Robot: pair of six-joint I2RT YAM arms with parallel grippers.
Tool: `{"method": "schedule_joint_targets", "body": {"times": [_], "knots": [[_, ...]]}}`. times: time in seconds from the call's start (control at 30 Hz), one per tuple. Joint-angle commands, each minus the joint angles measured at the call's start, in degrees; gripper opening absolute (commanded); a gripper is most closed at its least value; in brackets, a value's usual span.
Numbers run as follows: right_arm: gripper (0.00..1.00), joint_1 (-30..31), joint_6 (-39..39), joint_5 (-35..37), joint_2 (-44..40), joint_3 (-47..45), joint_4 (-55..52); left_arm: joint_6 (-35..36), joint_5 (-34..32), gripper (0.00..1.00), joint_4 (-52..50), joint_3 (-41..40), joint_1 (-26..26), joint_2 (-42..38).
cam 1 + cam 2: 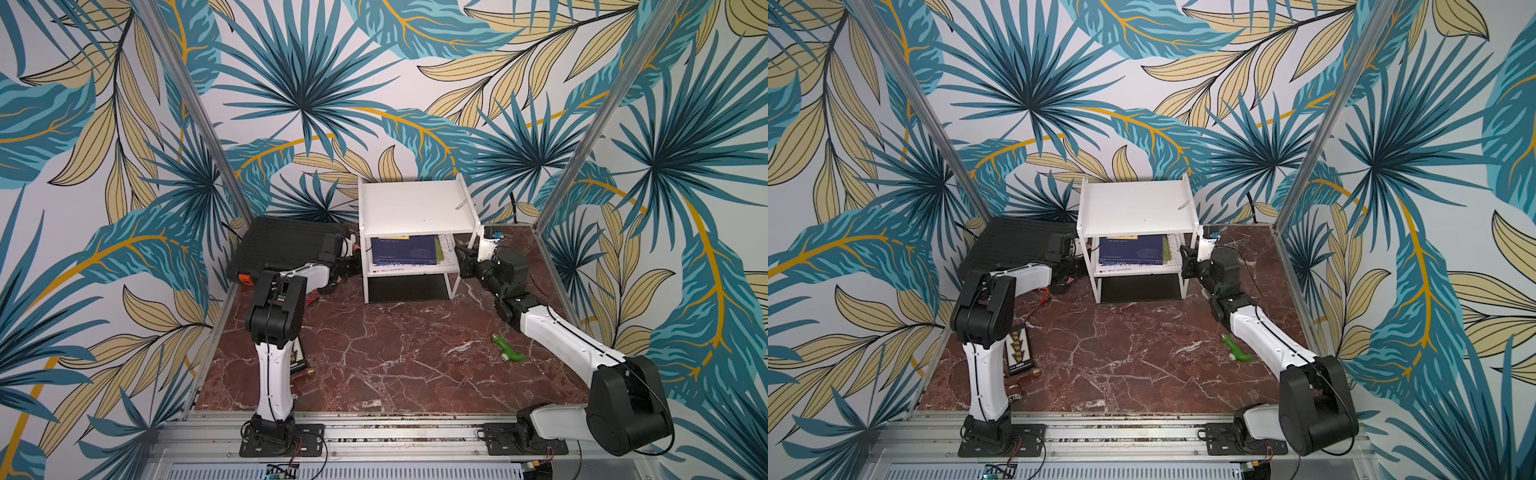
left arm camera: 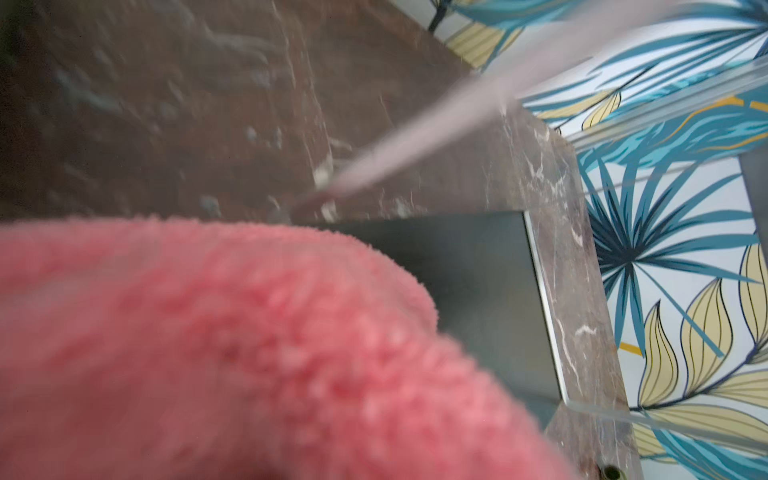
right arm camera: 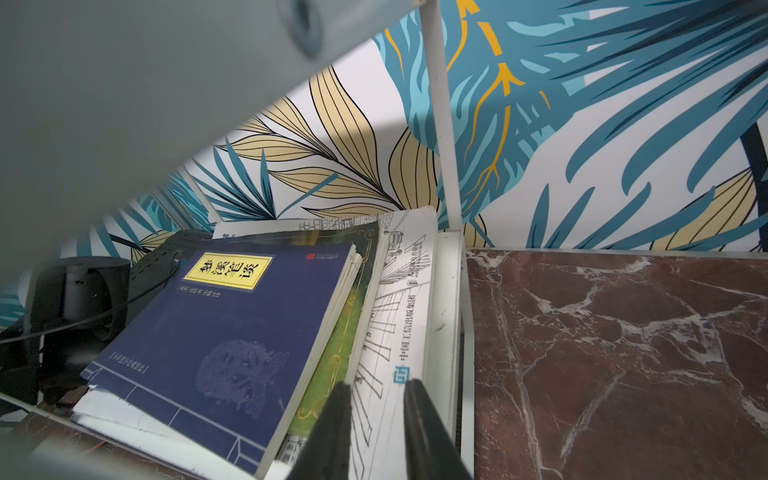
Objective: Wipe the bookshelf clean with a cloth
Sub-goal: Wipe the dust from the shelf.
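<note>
Wiping not evident; the bookshelf, far centre, shows specks and a scrap on its top board. Left gripper, clamped on the cloth, sits low at its left; right gripper, jaws slightly apart, holds the right side of the bookshelf's frame.

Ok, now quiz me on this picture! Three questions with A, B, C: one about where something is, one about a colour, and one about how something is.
1. Where in the bookshelf are the books?
A) on the top board
B) on the middle shelf
C) on the bottom panel

2. What colour is the cloth?
A) pink
B) yellow
C) white

3. How is the blue book?
A) standing upright
B) lying open
C) lying closed

Answers:
1 B: the stack lies under the top board and above the black base.
2 A: fluffy pink fills the left wrist view.
3 C: its cover faces up, shut, on top of the stack.
</note>
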Motion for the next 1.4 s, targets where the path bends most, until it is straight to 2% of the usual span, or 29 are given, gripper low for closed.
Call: {"method": "schedule_joint_targets", "body": {"times": [0.0, 0.13, 0.23, 0.4, 0.63, 0.77, 0.9, 1.07, 1.13, 1.27, 1.37], "knots": [[0.08, -0.86, 0.12, 0.87, -1.03, 0.23, -4.59, -0.11, -2.19, 0.0, 0.78, 4.2, 1.5, -0.03], [0.04, -0.9, 0.31, 1.42, -1.85, -0.88, -4.31, -3.53, 0.14, 0.0, 12.59, -3.45, 0.69, -4.27], [0.04, -0.93, 0.0, 2.14, -2.4, -1.18, -4.46, -4.96, 0.72, 0.0, 16.41, -2.98, 1.18, -6.71], [0.03, -0.86, 0.46, 1.79, -2.86, -1.57, -4.08, -3.83, 0.24, 0.0, 12.16, 2.23, -0.6, -6.09], [0.0, -0.86, 1.05, 3.69, -3.54, -3.28, -4.3, -1.63, -3.95, 0.0, 9.63, -3.41, -6.08, -0.03], [0.0, -0.88, 1.46, 9.91, -5.67, -3.63, -7.19, -4.18, -3.54, 0.0, 11.86, -4.58, -6.94, 3.24], [0.0, -0.93, 0.72, 15.47, -8.99, -4.72, -8.85, -3.84, -3.13, 0.0, 9.07, 1.09, -8.77, 6.46], [0.0, -0.95, 0.68, 12.47, -8.75, -5.39, -10.43, -1.24, -6.41, 0.0, 2.68, 6.89, -9.32, 7.83], [0.0, -0.95, 2.43, 11.54, -7.93, -6.68, -9.59, 0.06, -8.52, 0.0, 0.9, 4.52, -9.34, 7.01], [0.0, -0.95, 4.32, 13.66, -8.92, -9.11, -8.8, -1.05, -5.32, 0.0, 4.5, -9.99, -9.34, 1.67], [0.0, -0.94, 4.1, 14.79, -9.63, -9.15, -10.51, 5.03, -3.84, 0.0, 2.08, -14.08, -8.25, -2.5]]}}
